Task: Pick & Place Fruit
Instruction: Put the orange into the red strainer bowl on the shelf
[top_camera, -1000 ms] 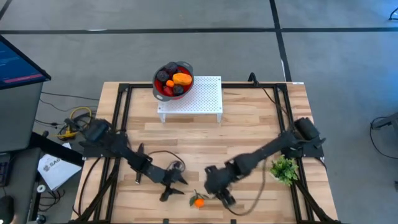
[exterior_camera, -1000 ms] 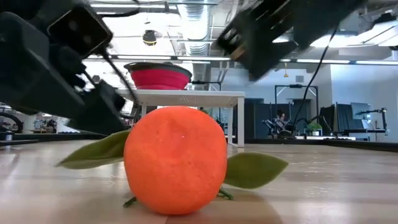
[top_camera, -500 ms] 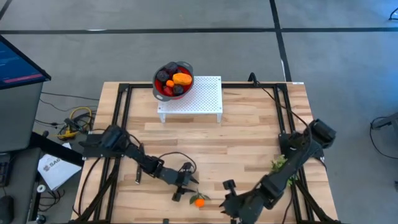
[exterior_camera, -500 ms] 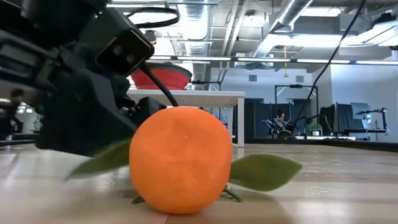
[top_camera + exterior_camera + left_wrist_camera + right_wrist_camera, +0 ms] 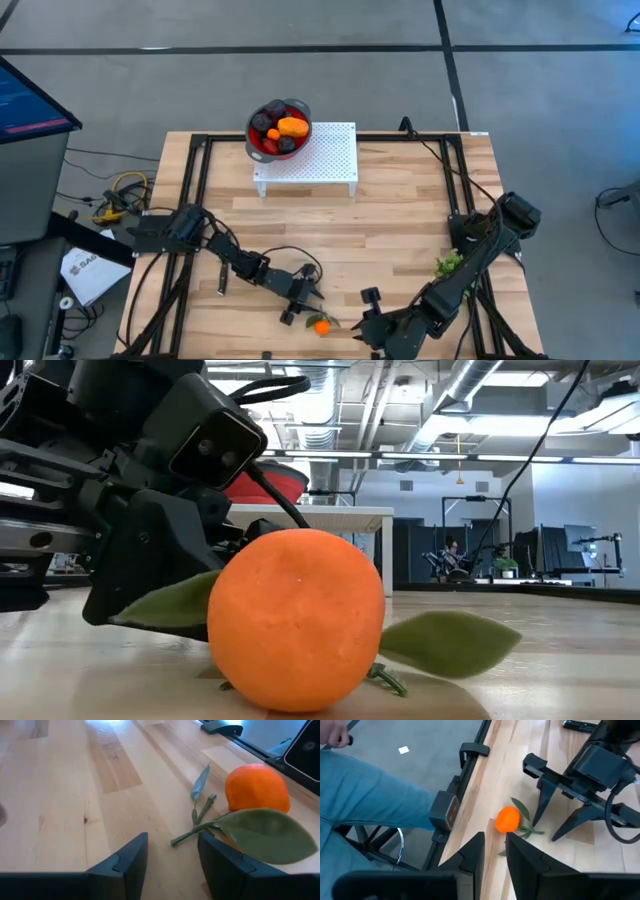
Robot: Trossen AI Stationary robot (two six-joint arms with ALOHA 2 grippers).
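**A:** Start with the wooden table (image 5: 400,230). From above you see the white perforated stand (image 5: 318,155) at its far edge, with the red bowl (image 5: 278,128) on the stand's corner holding dark purple fruits (image 5: 263,123) and an oblong orange-yellow piece (image 5: 292,127).

**B:** And the arms?

**A:** Your left gripper (image 5: 300,303) lies low near the front edge, fingers partly open. The right gripper (image 5: 368,323) sits at the front edge too, beside the leafy orange (image 5: 320,324), which lies on the table between the two.

**B:** What does the overhead miss?

**A:** The right wrist view shows your left gripper (image 5: 559,815) released, its two fingers straddling the orange's stem (image 5: 522,810), the orange (image 5: 508,819) just beside one fingertip. It also catches a person's blue-clad leg (image 5: 375,795) off the table. The right gripper's own jaws stand apart, holding nothing.

**B:** And the left wrist view?

**A:** You see the stem (image 5: 192,827) and a broad leaf (image 5: 267,835) ahead of the parted fingers (image 5: 131,857), untouched. The low view fills with the orange (image 5: 296,620), the left gripper's body (image 5: 150,510) close behind.
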